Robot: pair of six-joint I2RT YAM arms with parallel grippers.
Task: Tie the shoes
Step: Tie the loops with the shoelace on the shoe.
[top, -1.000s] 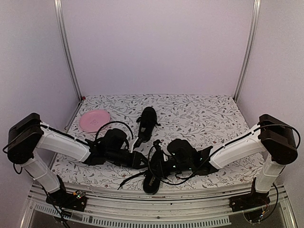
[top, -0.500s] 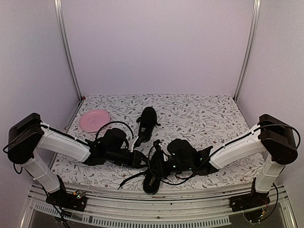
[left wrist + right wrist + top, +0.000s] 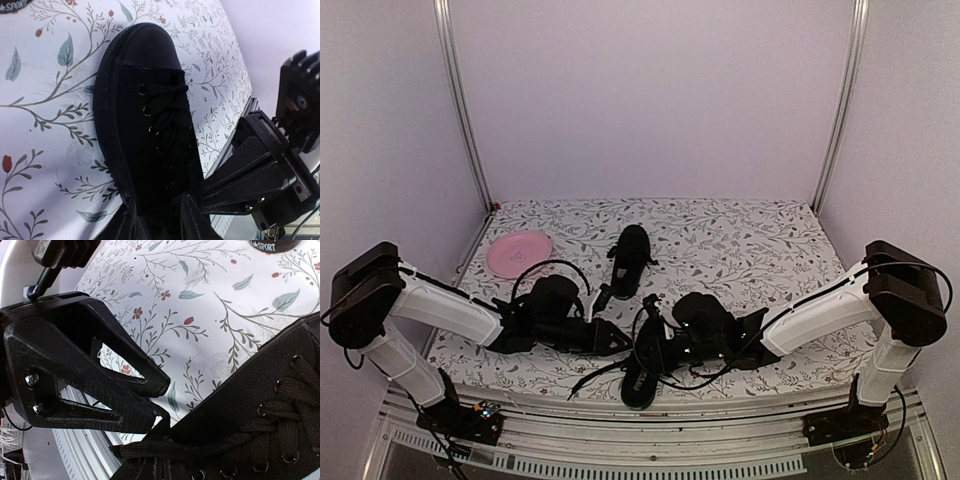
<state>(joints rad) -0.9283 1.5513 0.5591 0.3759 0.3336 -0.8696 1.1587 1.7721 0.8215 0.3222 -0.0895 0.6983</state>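
Observation:
Two black shoes lie on the flowered cloth. The far shoe [image 3: 631, 258] lies alone behind the arms. The near shoe [image 3: 640, 376] sits between both grippers by the front edge. My left gripper [image 3: 618, 340] hangs over its tongue, fingers [image 3: 190, 220] a little apart astride the laced top [image 3: 160, 115], and I see nothing pinched between them. My right gripper [image 3: 660, 350] is shut at the shoe's opening, with a flat black lace [image 3: 150, 449] running across its tips [image 3: 162, 466]. In the right wrist view the left gripper [image 3: 164, 400] is close by at the left.
A pink plate [image 3: 518, 252] sits at the back left of the cloth [image 3: 760, 250]. Loose laces trail from the near shoe toward the metal front rail [image 3: 650, 415]. Pale lilac walls and two upright posts enclose the table.
The left arm has drawn slightly back to the left, and its fingers stand a little wider. The right arm and both shoes have not moved.

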